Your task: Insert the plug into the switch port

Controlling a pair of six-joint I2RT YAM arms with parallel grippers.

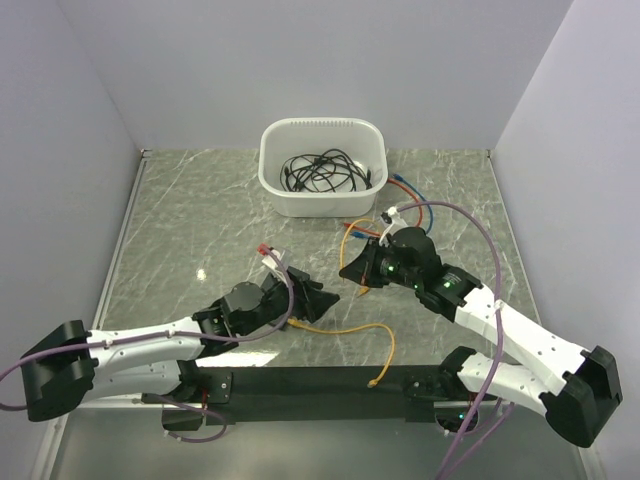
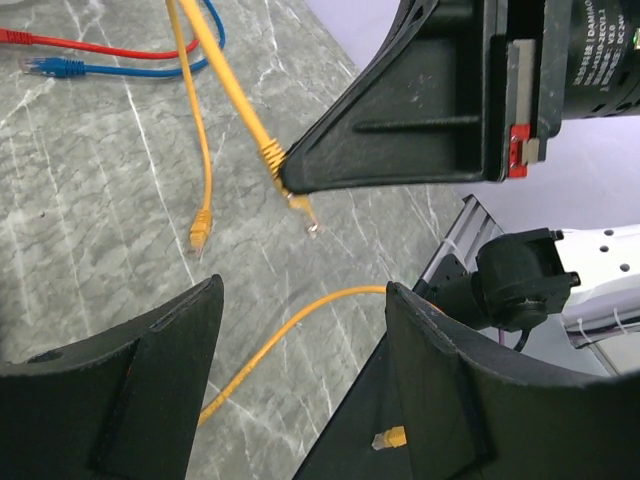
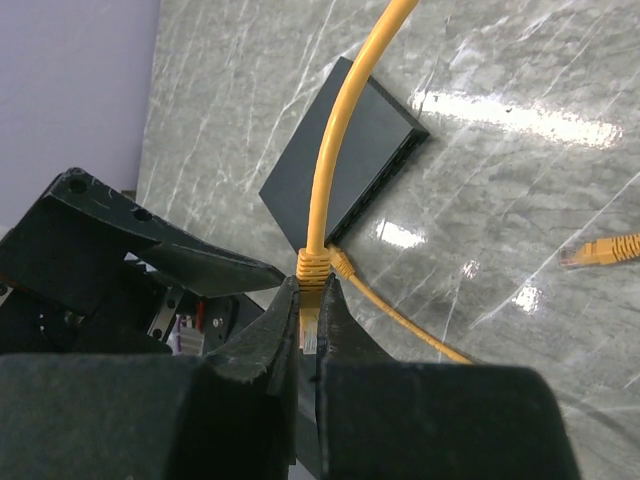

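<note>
My right gripper (image 3: 312, 285) (image 1: 348, 272) is shut on the orange plug (image 3: 310, 322). The plug's ribbed boot (image 3: 312, 264) sticks out at the fingertips, and its cable arcs up and away over the table. Past those tips lies the flat black switch (image 3: 345, 160), with its ports (image 3: 388, 182) in a row along the right-hand long edge. The plug hangs apart from them. My left gripper (image 2: 305, 290) (image 1: 318, 298) stands open over the table with nothing between its fingers. It faces the right gripper (image 2: 285, 180), which shows at the upper right of the left wrist view.
A white tub (image 1: 323, 200) of black cables stands at the back. Another orange cable (image 1: 345, 328) runs to the black base rail (image 1: 300, 385), its end (image 2: 390, 437) resting there. A loose orange plug (image 2: 202, 230) (image 3: 600, 250) lies nearby. Red and blue cables (image 2: 60, 58) lie behind.
</note>
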